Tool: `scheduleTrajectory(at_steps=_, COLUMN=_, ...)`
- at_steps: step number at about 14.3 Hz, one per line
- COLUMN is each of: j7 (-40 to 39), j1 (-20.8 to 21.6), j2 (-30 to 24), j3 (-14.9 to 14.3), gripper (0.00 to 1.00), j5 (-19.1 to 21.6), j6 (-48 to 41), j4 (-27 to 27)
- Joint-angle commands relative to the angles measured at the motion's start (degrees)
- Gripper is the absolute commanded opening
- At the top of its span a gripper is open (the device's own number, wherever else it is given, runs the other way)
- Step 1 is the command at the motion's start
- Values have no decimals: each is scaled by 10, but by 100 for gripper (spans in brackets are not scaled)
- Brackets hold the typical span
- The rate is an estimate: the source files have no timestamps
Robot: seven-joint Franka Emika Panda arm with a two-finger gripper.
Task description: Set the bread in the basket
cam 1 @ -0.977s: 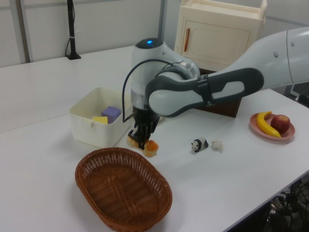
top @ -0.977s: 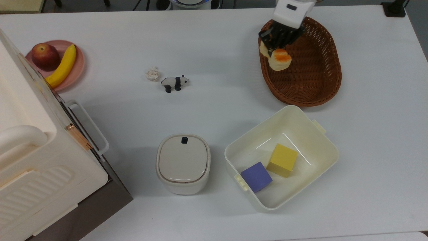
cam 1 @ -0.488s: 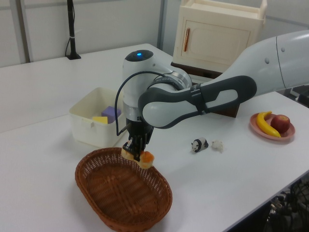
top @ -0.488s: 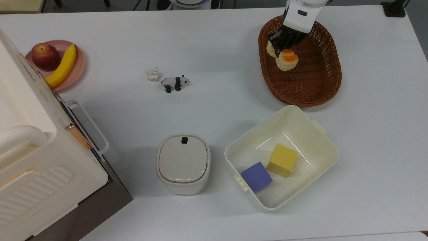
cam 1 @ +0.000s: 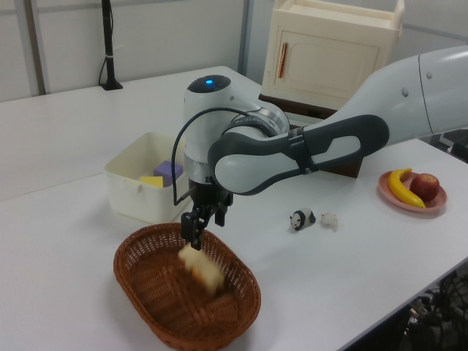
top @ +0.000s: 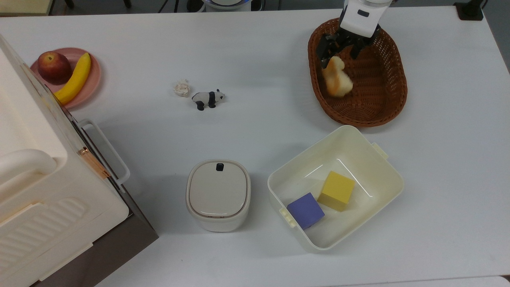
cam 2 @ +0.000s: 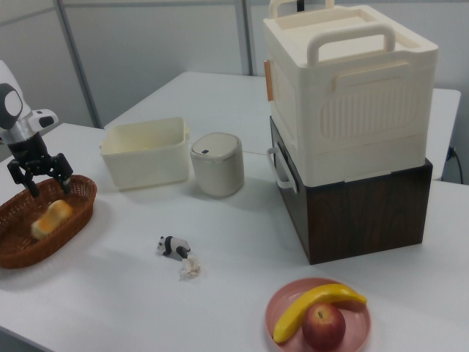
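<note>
While the claw (top: 339, 44) stands spread and empty in the top view, the bread (top: 336, 77) sits blurred inside the wicker basket (top: 394, 95). From the left view, the loaf is below the fingers, perhaps falling; it might bounce or roll towards the rim. From the right view, it lies within the basket on the desk (cam 2: 110, 293).

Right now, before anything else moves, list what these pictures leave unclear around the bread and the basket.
- Bread: smeared by motion in the left view, so whether it already rests on the basket floor cannot be told.
- Bread's glazed top: too blurred in the top view to tell which way it faces.
- Basket's far end: covered by the open gripper in the top view.
- Basket: cut off by the right view's left edge.
</note>
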Motion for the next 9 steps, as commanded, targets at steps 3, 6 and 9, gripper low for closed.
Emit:
scheduleTrajectory(at_steps=3, j7=13, j1=-3, j2=-11, j3=-5, gripper=100, j5=-3, j6=-12, j4=2)
scheduleTrajectory(at_steps=6, j7=10, j1=-50, j2=-24, j3=-17, gripper=100, j5=-10, j6=-17, j4=3)
scheduleTrajectory(at_steps=9, j7=9, j1=-80, j2=-36, j3=-57, gripper=100, j5=-33, j6=-18, j4=2)
